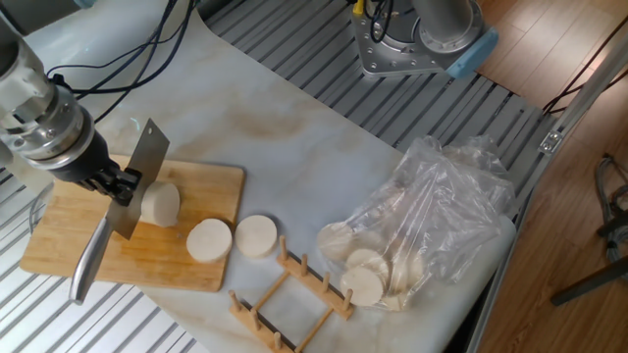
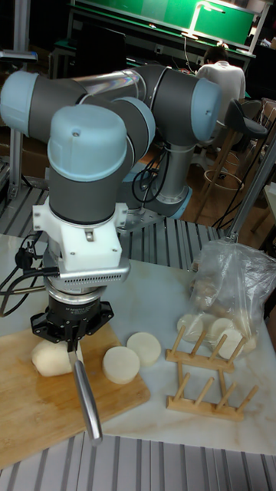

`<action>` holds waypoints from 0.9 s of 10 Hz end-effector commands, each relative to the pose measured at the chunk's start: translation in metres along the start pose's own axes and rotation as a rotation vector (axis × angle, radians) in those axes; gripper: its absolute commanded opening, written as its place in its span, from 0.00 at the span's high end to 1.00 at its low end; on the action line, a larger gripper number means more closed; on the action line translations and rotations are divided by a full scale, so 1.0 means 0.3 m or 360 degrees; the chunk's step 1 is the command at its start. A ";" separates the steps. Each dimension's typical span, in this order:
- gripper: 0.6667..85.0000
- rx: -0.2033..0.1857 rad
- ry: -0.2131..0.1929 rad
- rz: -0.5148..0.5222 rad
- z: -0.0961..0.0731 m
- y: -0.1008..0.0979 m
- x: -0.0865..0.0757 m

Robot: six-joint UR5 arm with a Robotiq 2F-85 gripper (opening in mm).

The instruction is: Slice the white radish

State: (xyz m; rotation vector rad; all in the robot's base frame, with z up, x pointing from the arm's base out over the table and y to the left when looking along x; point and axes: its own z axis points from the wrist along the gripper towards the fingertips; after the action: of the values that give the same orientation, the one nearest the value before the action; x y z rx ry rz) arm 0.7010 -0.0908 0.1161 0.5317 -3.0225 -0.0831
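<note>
Steel cleaver (image 1: pixel 137 181) blade shows only overhead, against white radish (image 1: pixel 159 204).

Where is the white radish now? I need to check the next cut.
In the fixed view the white radish lies on the cutting board, at left, just right of the knife.

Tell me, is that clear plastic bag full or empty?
Partly full: the plastic bag lies slumped, several pale round slices showing through its lower end.

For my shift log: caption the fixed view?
Tool holds knife against radish on board; two slices already cut.
</note>
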 end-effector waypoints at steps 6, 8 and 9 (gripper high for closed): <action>0.99 0.0014 0.0008 0.0025 0.010 0.003 -0.016; 0.99 0.0005 -0.0011 0.0019 0.013 0.008 -0.028; 0.99 0.0004 -0.0022 0.0014 0.015 0.009 -0.035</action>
State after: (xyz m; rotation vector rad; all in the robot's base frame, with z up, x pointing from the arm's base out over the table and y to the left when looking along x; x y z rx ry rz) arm 0.7054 -0.0899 0.1112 0.5136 -3.0230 -0.0538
